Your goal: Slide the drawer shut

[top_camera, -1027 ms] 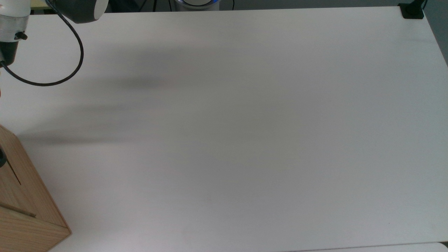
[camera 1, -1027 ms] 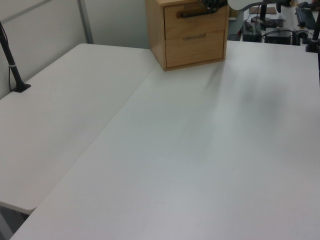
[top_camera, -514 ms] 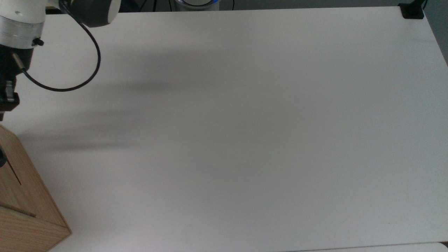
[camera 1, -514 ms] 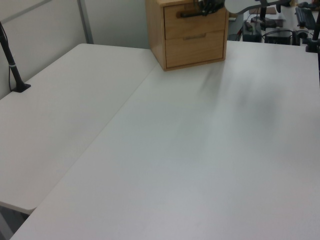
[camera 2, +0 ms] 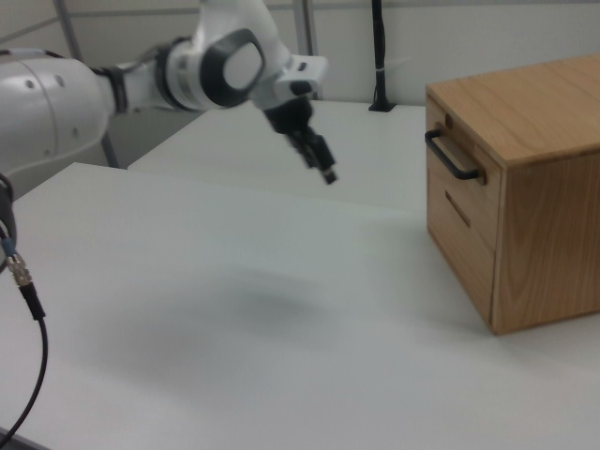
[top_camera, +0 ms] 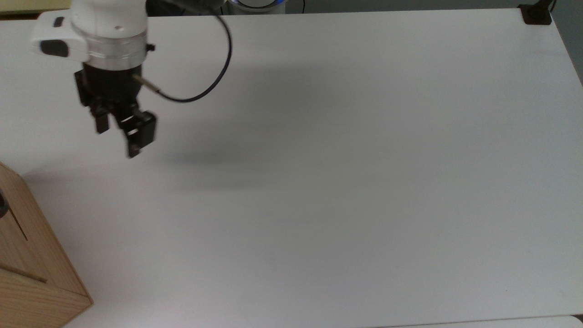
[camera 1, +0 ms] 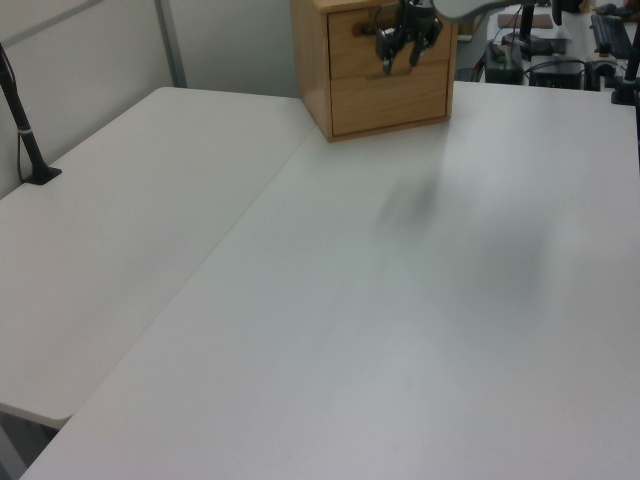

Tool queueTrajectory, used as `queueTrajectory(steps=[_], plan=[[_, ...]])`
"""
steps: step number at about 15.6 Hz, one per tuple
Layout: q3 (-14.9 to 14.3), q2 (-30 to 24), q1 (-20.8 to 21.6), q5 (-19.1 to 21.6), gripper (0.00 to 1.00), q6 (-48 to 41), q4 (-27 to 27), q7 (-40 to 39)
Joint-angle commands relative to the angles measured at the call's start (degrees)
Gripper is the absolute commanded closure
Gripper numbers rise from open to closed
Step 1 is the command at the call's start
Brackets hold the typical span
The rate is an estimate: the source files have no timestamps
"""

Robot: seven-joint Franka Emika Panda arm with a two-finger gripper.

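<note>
White tabletop (camera 2: 281,309) stretches bare around the wooden cabinet (camera 2: 544,197). Its upper drawer (camera 2: 457,178), with the black handle (camera 2: 454,157), sits flush in the cabinet front. Well apart from that handle, the gripper (camera 2: 323,164) hangs above open table, fingers spread wide and holding nothing.
</note>
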Motion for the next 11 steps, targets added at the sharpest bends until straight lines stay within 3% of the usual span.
queueTrajectory(steps=[1,4,6,11], plan=[[1.9,-6.81,0.93,5.28,0.0,-12.48,-3.1,-13.12],[2.17,-9.45,3.12,6.69,0.0,-21.71,-3.1,-20.34],[2.08,-10.16,5.4,6.52,0.0,-26.56,-3.1,-20.88],[1.64,-10.25,5.86,6.34,0.0,-27.9,-3.1,-22.47]])
